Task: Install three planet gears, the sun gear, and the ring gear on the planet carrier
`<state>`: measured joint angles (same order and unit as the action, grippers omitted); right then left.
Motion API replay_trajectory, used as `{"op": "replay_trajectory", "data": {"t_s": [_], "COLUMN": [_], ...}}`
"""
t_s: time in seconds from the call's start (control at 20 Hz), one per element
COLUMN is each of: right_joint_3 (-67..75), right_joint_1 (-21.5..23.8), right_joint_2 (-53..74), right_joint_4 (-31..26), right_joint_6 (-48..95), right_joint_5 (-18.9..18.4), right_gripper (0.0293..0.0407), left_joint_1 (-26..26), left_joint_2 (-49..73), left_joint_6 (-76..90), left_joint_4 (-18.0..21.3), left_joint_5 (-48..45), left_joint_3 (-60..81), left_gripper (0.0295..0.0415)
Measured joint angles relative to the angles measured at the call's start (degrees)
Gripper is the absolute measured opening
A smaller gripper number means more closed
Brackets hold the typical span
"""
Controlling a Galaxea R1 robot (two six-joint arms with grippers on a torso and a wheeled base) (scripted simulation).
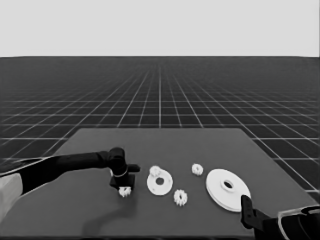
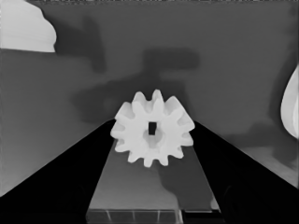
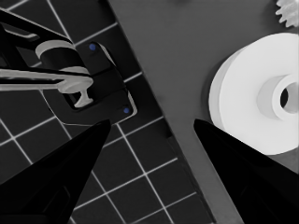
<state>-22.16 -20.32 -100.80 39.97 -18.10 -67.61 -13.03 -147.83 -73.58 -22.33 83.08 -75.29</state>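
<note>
One gear sits on the smaller round part; left tool grips another beside it; right tool open, empty.

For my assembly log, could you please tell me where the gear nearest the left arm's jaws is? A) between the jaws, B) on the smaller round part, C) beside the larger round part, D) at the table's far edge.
A: the left wrist view shows the gear sitting between the left gripper jaws, each side against a finger.
</note>
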Motion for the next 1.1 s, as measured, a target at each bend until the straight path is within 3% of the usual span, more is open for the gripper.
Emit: {"op": "replay_trajectory", "data": {"t_s": [0.1,0.2,0.35,0.6,0.75,1.1], "right_joint_3": [0.0,0.0,0.0,0.0,0.0,0.0], "right_joint_1": [0.0,0.0,0.0,0.0,0.0,0.0], "right_joint_2": [0.0,0.0,0.0,0.0,0.0,0.0], "right_joint_4": [0.0,0.0,0.0,0.0,0.0,0.0], "right_joint_6": [0.0,0.0,0.0,0.0,0.0,0.0], "right_joint_5": [0.0,0.0,0.0,0.0,0.0,0.0], "right_gripper": [0.0385,0.0385,0.0385,0.0385,0.0385,0.0385], "left_joint_1": [0.0,7.5,11.5,12.4,12.4,12.4], "left_joint_2": [0.0,2.0,2.4,2.4,-15.4,-20.4], "left_joint_6": [0.0,-3.3,-4.1,-4.2,-13.8,-14.1], "left_joint_4": [0.0,7.1,10.7,11.7,11.5,11.5], "left_joint_5": [0.0,3.5,4.4,4.6,6.5,6.5], "left_joint_3": [0.0,6.3,7.6,7.8,-0.3,-4.9], "left_gripper": [0.0312,0.0312,0.0312,0.0312,0.0312,0.0312]}}
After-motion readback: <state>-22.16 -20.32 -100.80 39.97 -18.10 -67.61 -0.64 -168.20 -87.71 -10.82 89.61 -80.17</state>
